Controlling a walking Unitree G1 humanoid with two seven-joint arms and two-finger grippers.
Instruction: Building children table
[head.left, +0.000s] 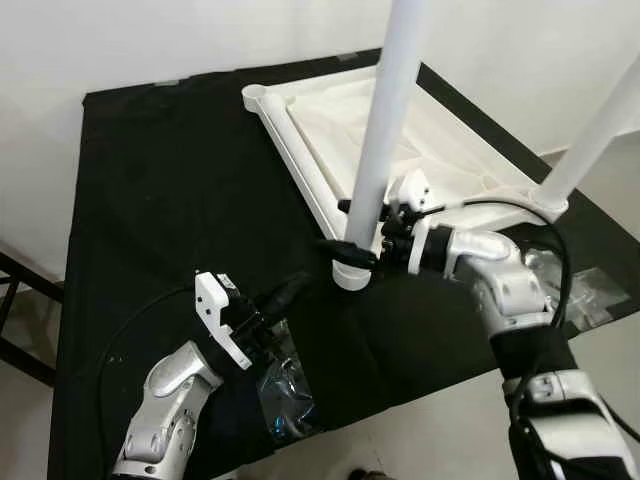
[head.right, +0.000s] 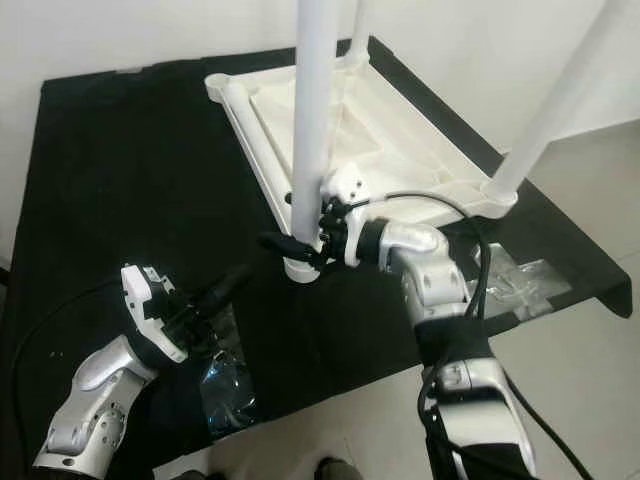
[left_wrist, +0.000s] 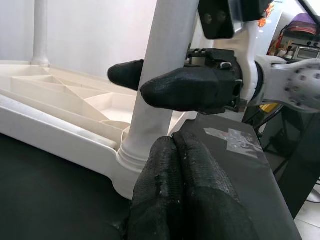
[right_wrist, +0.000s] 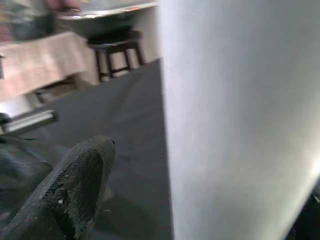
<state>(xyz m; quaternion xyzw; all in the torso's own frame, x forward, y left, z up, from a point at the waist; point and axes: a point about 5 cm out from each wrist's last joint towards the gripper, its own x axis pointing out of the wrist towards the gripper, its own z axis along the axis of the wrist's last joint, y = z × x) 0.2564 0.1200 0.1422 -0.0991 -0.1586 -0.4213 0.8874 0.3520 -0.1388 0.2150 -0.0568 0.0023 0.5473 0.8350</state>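
Fingers of the right gripper (head.left: 350, 232) stand open around the near white table leg (head.left: 385, 130) just above its socket, one black finger (left_wrist: 187, 89) on each side of the tube. That leg stands upright in the near corner of the upturned white tabletop (head.left: 440, 160), which lies on a black cloth (head.left: 160, 200) with another leg (head.left: 595, 130) rising at its right corner. Nearer the cloth's front edge, the left gripper (head.left: 290, 292) points at the socket with its fingers (left_wrist: 185, 185) pressed together and empty, above a clear plastic bag (head.left: 285, 385).
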